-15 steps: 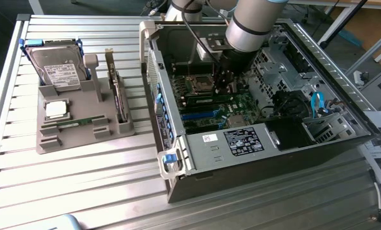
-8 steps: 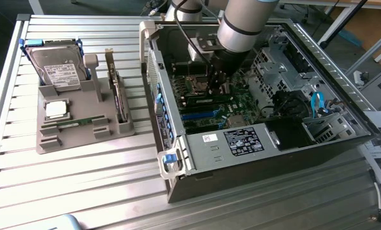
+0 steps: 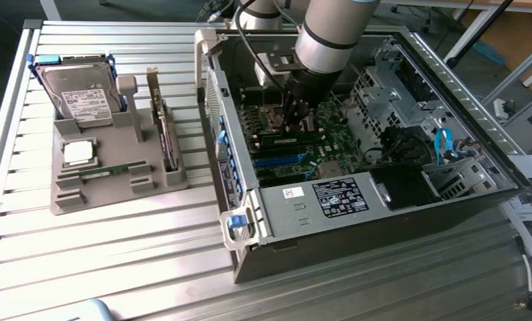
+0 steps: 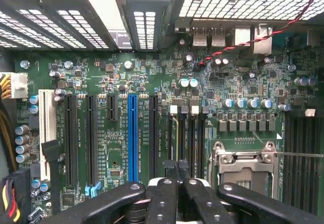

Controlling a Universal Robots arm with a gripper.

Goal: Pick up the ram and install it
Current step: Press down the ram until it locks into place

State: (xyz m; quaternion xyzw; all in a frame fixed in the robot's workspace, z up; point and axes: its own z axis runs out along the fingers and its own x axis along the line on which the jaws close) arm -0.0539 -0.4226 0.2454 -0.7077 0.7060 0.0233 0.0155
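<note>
computer case (image 3: 275, 200) lying open on a slatted table (image 3: 114, 247), its motherboard (image 4: 121, 148) facing up; robot arm (image 3: 324, 40) reaching down into it. grey parts tray (image 3: 97, 194) on the exterior view's left holds a hard drive (image 3: 79, 90), an upright expansion card (image 3: 164, 127) and a flat green stick (image 3: 105, 172) that looks like a ram module. gripper (image 4: 176, 176) has its fingers drawn together low over the memory slots (image 4: 185, 133) beside the cpu socket (image 4: 243, 166). a ram stick (image 3: 289, 140) appears to lie in a slot just under the fingers. judged step: seating. press straight down, stick parallel to its slot, until the end latches close. hard to tell: whether the fingers pinch the stick's edge or merely push on it, and whether it is fully seated, since the fingertips cover the contact.
</note>
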